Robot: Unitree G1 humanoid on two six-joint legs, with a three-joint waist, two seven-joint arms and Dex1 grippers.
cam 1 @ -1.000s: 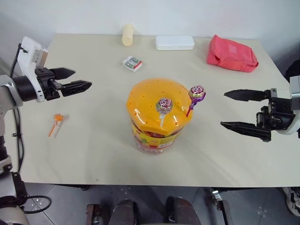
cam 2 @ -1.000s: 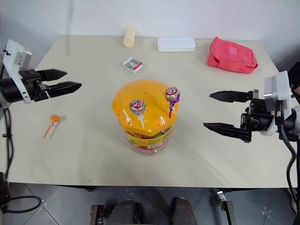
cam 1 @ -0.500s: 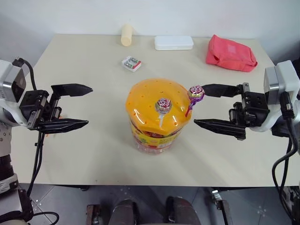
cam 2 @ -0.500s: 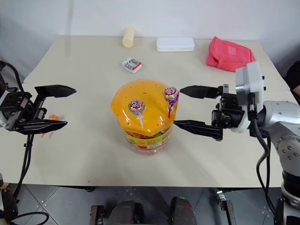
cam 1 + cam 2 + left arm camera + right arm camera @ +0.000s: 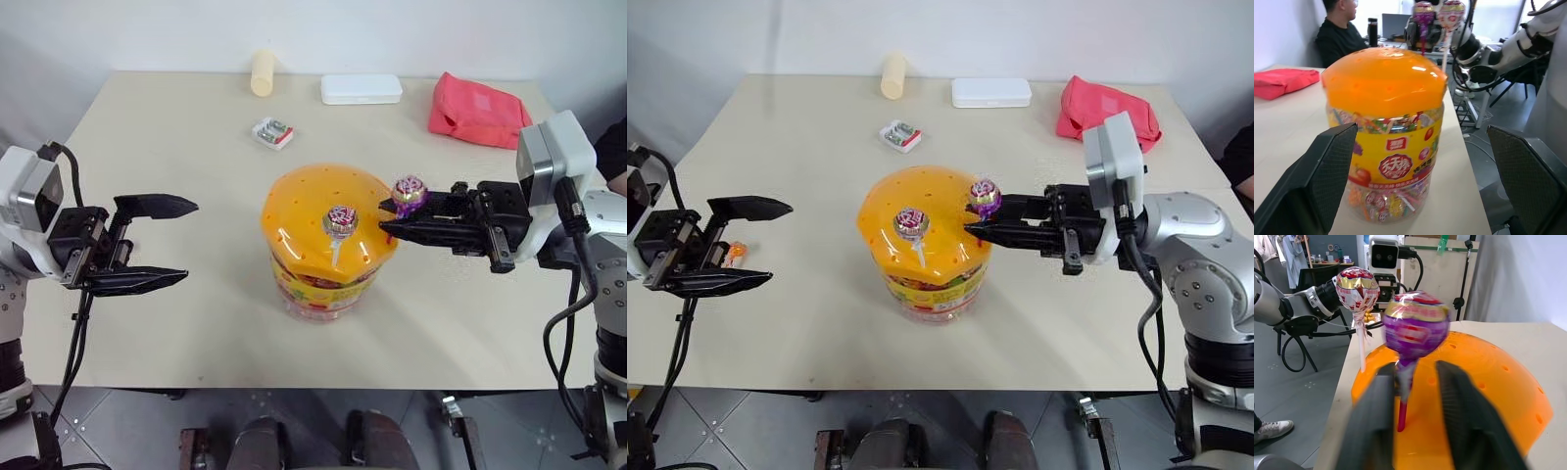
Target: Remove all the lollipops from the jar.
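Lollipops in swirled wrappers stand in the domed orange lid of the clear plastic jar [image 5: 328, 245] with its yellow-red label: a white-stick lollipop [image 5: 340, 221] near the lid's middle and a purple-stick lollipop [image 5: 409, 192] at its right edge. Our right gripper [image 5: 387, 217] is closing its fingers around that purple stick. Our left gripper [image 5: 188, 242] hangs left of the jar, fingers spread, grasping nothing. An orange-stick lollipop [image 5: 734, 252] lies on the table left of the jar.

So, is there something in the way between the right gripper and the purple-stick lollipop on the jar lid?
No, nothing visible. The right gripper already has its fingers on either side of the purple-stick lollipop, at its stick just under the candy. The white-stick lollipop stands apart, further along the jar lid.
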